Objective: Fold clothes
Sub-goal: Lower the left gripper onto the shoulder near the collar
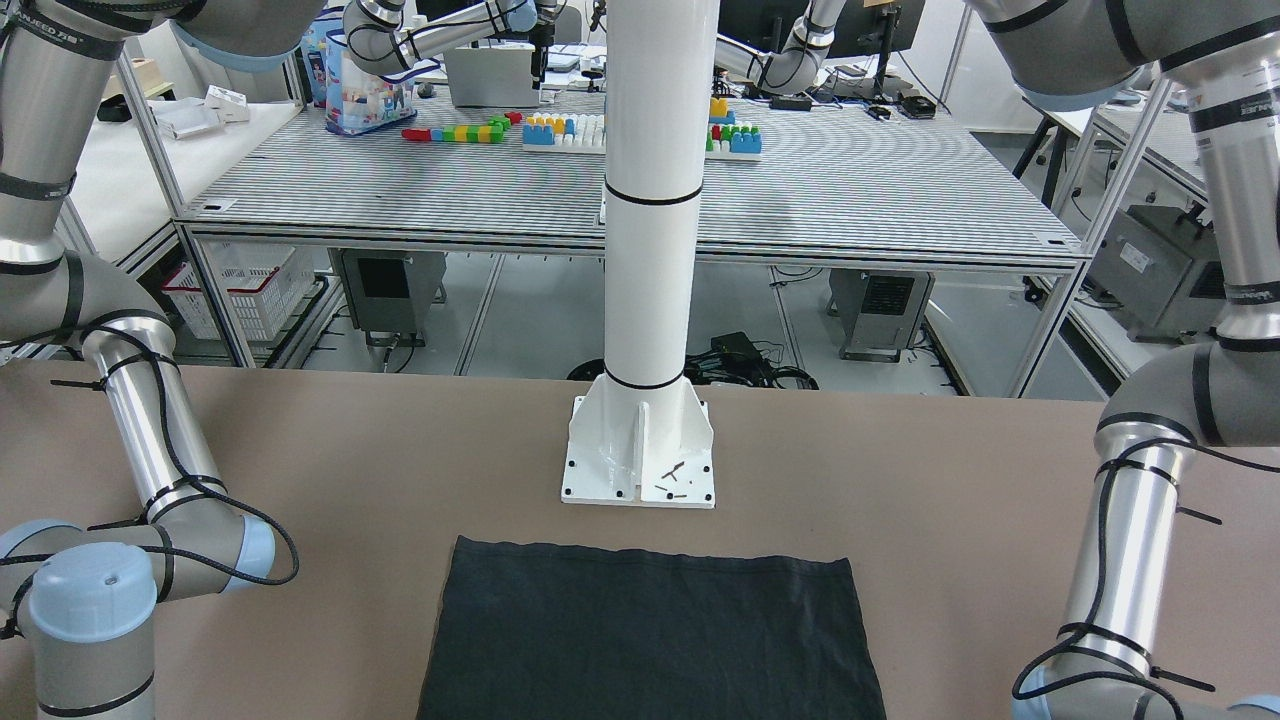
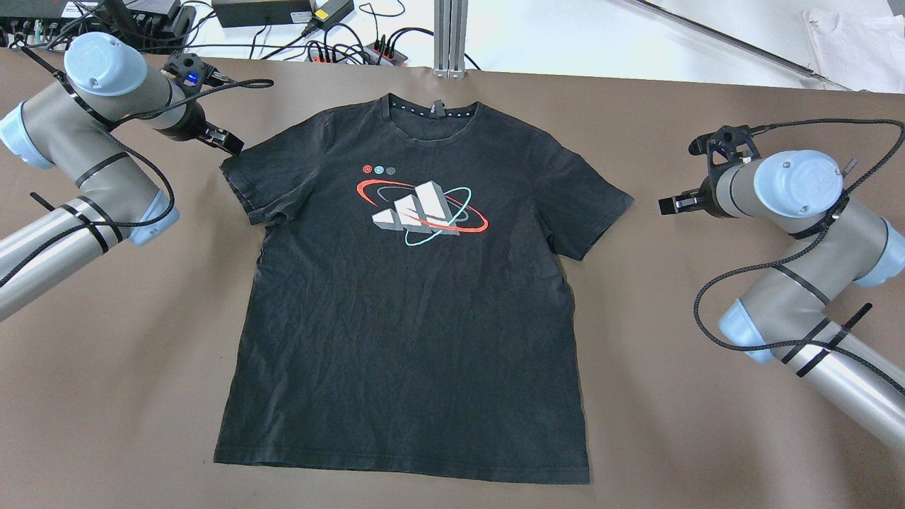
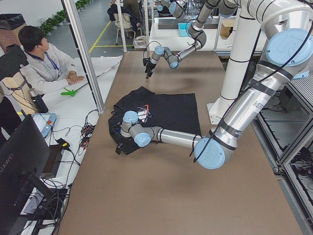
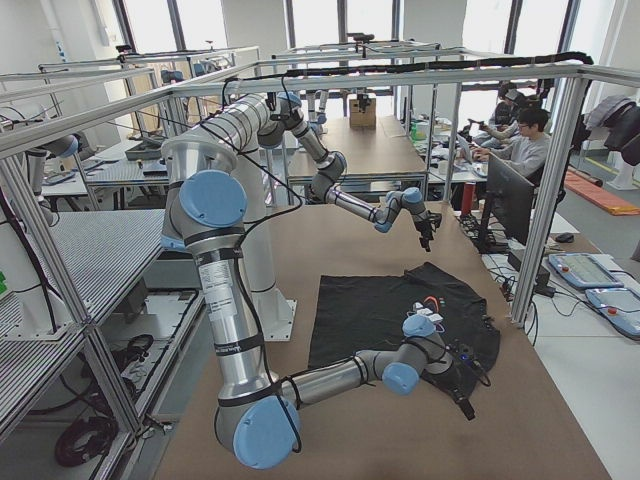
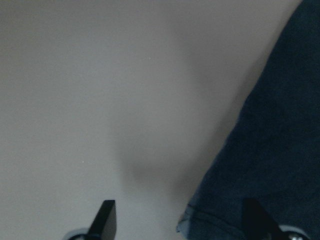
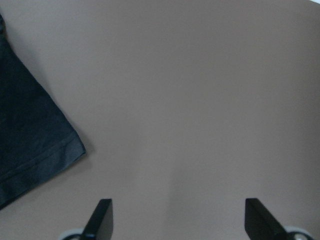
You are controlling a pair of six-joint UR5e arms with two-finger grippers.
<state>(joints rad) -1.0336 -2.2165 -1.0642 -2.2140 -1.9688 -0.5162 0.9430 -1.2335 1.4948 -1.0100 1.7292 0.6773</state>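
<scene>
A black T-shirt [image 2: 410, 304] with a red, white and teal chest print lies flat, face up, on the brown table [image 2: 106, 367], collar at the far edge. Its hem shows in the front-facing view [image 1: 650, 630]. My left gripper [image 2: 228, 143] is open and empty, just above the shirt's left sleeve corner; in the left wrist view [image 5: 180, 222] the sleeve [image 5: 270, 150] lies between and beyond the fingers. My right gripper [image 2: 668, 205] is open and empty, a little to the right of the other sleeve [image 6: 30, 135], over bare table [image 6: 180, 215].
A white pillar [image 1: 645, 250] stands on a bolted base [image 1: 640, 460] near the shirt's hem. Cables and power strips [image 2: 283, 14] lie past the table's far edge. A seated operator [image 3: 44, 63] and monitors [image 4: 505, 200] are beyond that edge.
</scene>
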